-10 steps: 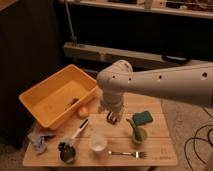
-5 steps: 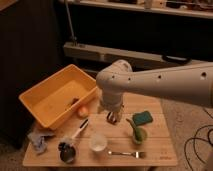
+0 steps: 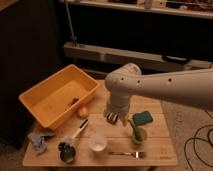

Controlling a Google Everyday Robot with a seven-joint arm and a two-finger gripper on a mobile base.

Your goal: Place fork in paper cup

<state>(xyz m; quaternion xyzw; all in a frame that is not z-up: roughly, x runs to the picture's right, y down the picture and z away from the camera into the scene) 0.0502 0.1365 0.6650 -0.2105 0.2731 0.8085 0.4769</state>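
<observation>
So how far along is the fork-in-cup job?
Nothing done: the fork lies flat on the table, beside the cup, not in it. In hand: the gripper hangs above the table behind both. Left: reach down, grasp the fork, drop it in the cup.

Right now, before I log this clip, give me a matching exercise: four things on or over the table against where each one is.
Things:
1. fork
2. paper cup
3. tool
4. yellow bin

Places:
A. on the left side of the table
B. hanging over the table's middle, left of the green sponge
C. lying flat by the front edge
D. upright between the fork and the black-and-white utensil

Pairs: 1-C, 2-D, 3-B, 4-A
</observation>
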